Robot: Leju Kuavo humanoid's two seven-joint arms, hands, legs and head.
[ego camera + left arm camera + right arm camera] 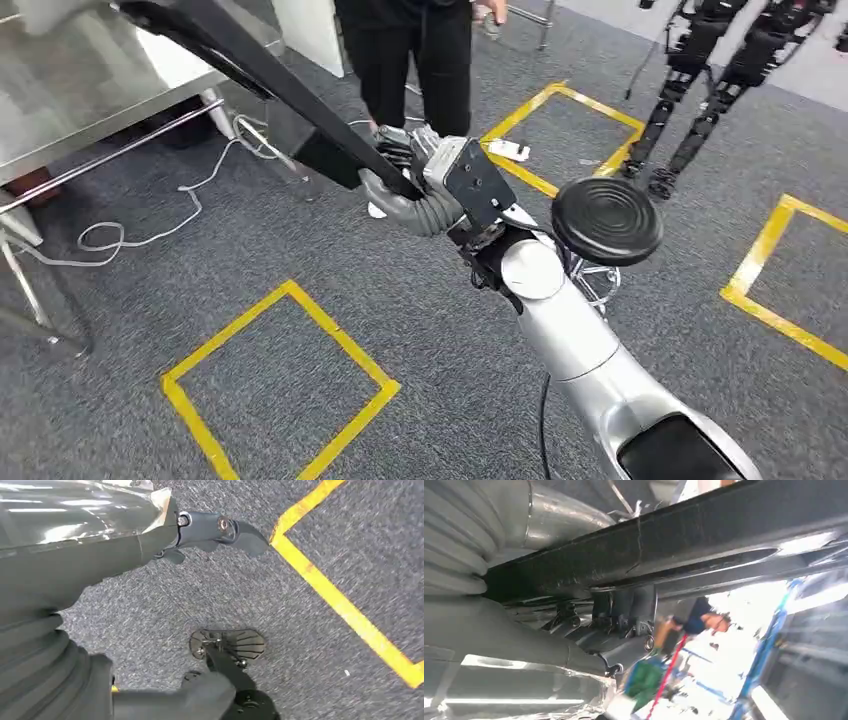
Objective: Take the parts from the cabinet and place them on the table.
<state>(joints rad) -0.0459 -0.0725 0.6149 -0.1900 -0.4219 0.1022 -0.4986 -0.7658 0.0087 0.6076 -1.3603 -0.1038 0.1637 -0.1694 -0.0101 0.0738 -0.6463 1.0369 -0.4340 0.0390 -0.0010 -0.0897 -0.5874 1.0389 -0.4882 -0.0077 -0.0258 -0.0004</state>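
Note:
A long black bar-shaped part slants from the middle of the head view up to the top left. My right hand grips its lower end, the silver arm rising from the bottom right. In the right wrist view the same black part runs across the picture, with the fingers wrapped under it. The part's far end reaches over the shiny metal table at the top left. My left hand hangs over grey carpet, holding nothing, with its fingers and thumb apart.
A person in dark trousers stands just beyond my right hand. A black round stool sits right of the arm. Another robot's legs stand at the top right. Yellow tape squares and a white cable lie on the carpet.

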